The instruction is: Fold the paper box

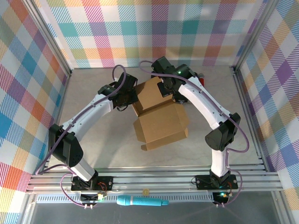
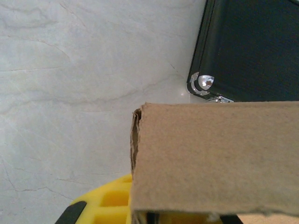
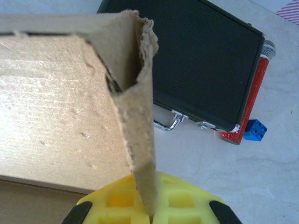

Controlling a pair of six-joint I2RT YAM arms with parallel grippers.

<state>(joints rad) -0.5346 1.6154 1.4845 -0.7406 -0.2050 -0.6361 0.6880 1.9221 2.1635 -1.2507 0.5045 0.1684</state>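
Note:
The paper box (image 1: 161,116) is a brown cardboard mailer in the middle of the table, part folded, with a panel raised at its far end. My left gripper (image 1: 130,99) is at that panel's left edge. In the left wrist view the cardboard (image 2: 215,158) covers the jaws, and one yellow finger (image 2: 110,200) shows beside it; the gripper is shut on the flap. My right gripper (image 3: 152,215) is shut on a thin upright flap (image 3: 140,116), pinched between its two yellow fingers. From above, it (image 1: 169,89) sits at the panel's right side.
A black case (image 3: 205,60) with a metal handle lies just behind the box. A red glittery microphone (image 3: 250,102) and a small blue brick (image 3: 255,130) lie to its right. A teal object (image 1: 140,201) rests on the near rail. Checked walls enclose the table.

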